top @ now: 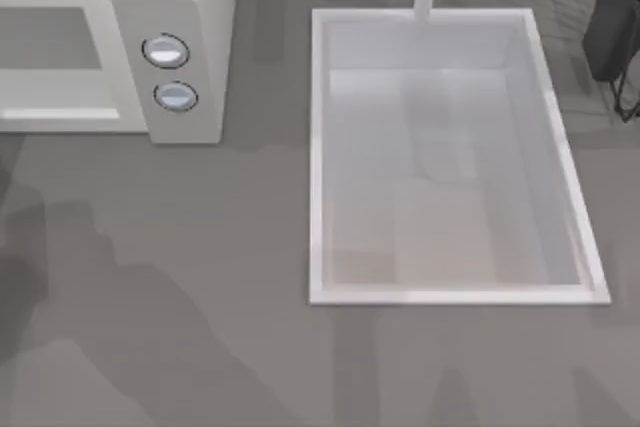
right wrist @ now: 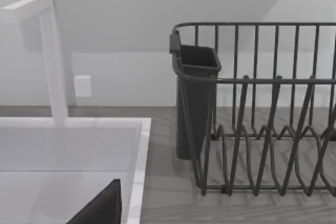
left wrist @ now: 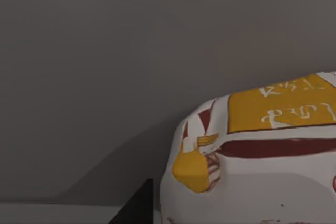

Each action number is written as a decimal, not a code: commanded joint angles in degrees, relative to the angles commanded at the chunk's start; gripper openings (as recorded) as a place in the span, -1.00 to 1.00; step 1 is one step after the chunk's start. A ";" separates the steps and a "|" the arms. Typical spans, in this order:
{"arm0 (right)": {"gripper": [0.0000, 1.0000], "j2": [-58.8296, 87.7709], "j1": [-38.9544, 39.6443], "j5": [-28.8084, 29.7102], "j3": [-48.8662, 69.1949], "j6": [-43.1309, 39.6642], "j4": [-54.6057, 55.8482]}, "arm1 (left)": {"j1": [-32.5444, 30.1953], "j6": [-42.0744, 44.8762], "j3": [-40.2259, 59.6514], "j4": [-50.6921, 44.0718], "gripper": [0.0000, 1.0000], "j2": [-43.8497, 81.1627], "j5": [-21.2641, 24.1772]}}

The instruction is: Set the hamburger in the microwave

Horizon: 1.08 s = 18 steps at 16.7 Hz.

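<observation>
Hamburger [left wrist: 262,150] (white, yellow and dark-red wrapper) looms close to the left wrist camera; microwave [top: 120,57] sits top left; gripper state unclear.

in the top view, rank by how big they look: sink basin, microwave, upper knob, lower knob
1. sink basin, clearly the largest.
2. microwave, cut off by the picture's edge, so only its visible part counts.
3. upper knob and lower knob: alike in size, not ranked.

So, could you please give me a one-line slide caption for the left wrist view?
Wrapped hamburger, white with yellow and dark red print, close to the left wrist camera against a plain grey background.
</observation>
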 joint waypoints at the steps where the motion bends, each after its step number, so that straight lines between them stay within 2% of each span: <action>1: 1.00 0.00 0.00 0.00 0.00 0.00 0.00 | 0.00 0.00 0.00 0.00 -1.00 0.00 0.00; 6: 1.00 0.00 0.00 0.00 0.00 0.00 0.00 | 0.00 0.00 0.00 0.00 -1.00 0.00 0.00; 7: 1.00 0.00 0.00 0.00 0.00 0.00 0.00 | 0.86 0.56 0.28 -4.35 -1.00 -3.81 -0.78; 14: 1.00 0.00 0.00 0.00 0.00 0.00 0.00 | -0.12 1.31 -2.26 -8.67 -1.00 -5.08 -1.38; 18: 1.00 0.00 0.00 0.00 0.00 0.00 0.00 | 0.22 1.91 0.78 -14.73 -1.00 -7.82 -1.90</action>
